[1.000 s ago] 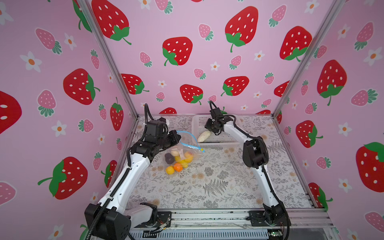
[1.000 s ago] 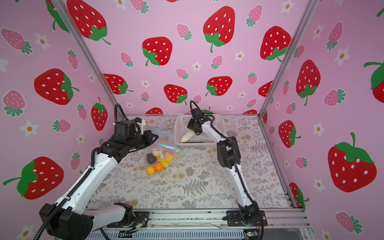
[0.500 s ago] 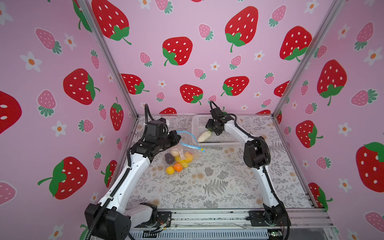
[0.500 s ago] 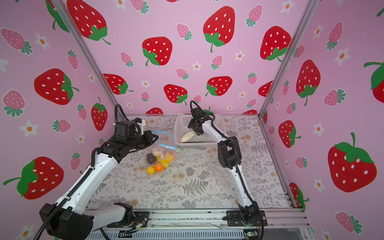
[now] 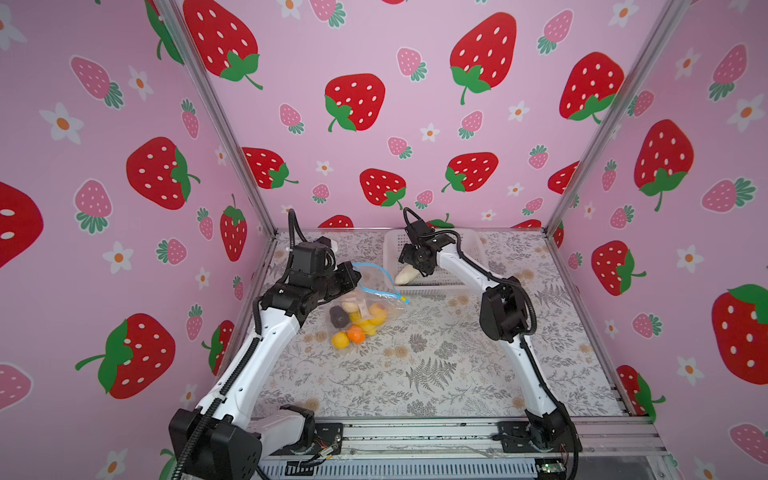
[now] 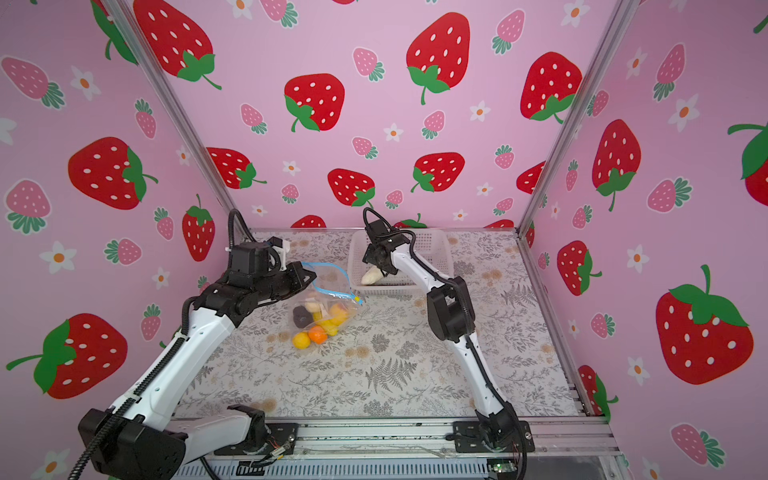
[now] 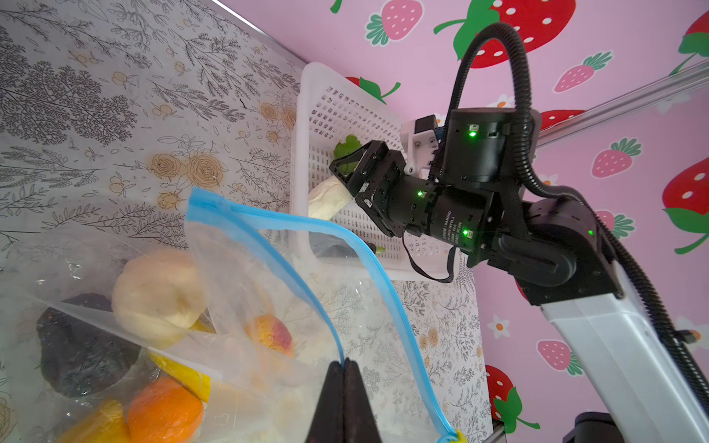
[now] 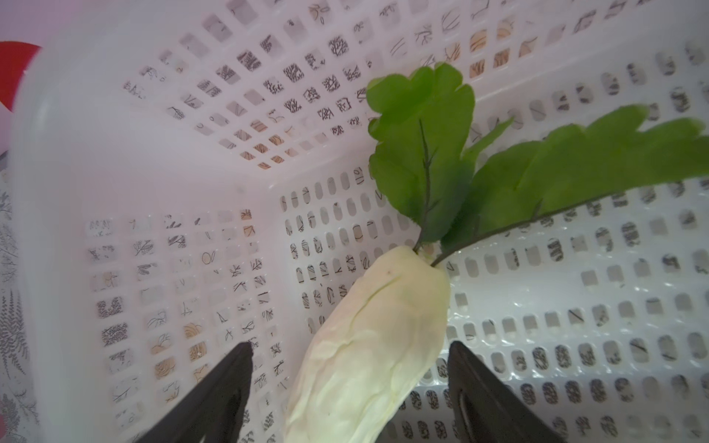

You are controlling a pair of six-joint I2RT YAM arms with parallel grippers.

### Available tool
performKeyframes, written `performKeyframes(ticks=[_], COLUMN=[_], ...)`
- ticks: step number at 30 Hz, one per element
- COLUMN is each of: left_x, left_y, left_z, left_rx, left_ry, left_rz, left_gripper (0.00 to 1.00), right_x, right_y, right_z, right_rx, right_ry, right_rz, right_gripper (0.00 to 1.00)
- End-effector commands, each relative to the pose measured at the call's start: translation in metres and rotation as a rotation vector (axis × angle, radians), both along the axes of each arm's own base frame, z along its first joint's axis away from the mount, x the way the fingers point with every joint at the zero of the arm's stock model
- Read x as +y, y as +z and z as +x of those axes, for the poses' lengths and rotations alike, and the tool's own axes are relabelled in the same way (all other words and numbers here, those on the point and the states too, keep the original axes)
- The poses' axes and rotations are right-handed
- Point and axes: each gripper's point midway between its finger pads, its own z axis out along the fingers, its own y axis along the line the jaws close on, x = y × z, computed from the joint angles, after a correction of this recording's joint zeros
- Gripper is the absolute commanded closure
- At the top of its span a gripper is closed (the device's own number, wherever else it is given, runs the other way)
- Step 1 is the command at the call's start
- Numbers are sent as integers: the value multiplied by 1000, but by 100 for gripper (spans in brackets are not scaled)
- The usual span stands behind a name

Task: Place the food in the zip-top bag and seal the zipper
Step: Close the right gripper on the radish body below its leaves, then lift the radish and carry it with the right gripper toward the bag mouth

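Note:
The clear zip-top bag (image 5: 365, 309) lies on the mat left of centre, holding yellow, orange, beige and dark purple food (image 7: 157, 295). Its mouth gapes, the light blue zipper (image 7: 299, 226) arcing up from a yellowish end (image 7: 458, 435). My left gripper (image 7: 344, 362) is shut on one lip of the zipper and holds it lifted. In the white basket (image 8: 115, 153) lies a white radish with green leaves (image 8: 380, 318). My right gripper (image 8: 350, 345) is open astride the radish, one finger on each side, neither pressing it. In both top views it hovers over the basket's near left corner (image 6: 374, 268).
The perforated basket (image 5: 469, 245) stands against the back wall, right of the bag. Pink strawberry walls close in the left, back and right sides. The floral mat (image 5: 415, 374) spreads toward the front rail. The right arm's elbow (image 5: 505, 309) rises above the mat.
My right gripper has shifted only slightly over the radish in the basket. The left arm, the bag and the radish have stayed where they were.

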Motion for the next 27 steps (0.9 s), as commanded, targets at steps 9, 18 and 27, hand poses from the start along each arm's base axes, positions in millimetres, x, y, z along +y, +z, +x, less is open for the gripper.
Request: performKeyframes(ticks=[9,18,27], left_x=[2,4,5], left_y=[6,3,4], left_z=[-4,-4,-4], left_rx=[-23,-18,-17], left_ry=[-3,1,5], left_rz=[-12,-8,-12], left_gripper=[100,100,100], right_x=[-3,2,6], right_y=[-51,-35,0], right_z=[5,7,16], right_rx=[60,28,-48], right_ry=[-9,12,33], right_rz=[-57,-18,28], right_gripper=[26,47,56])
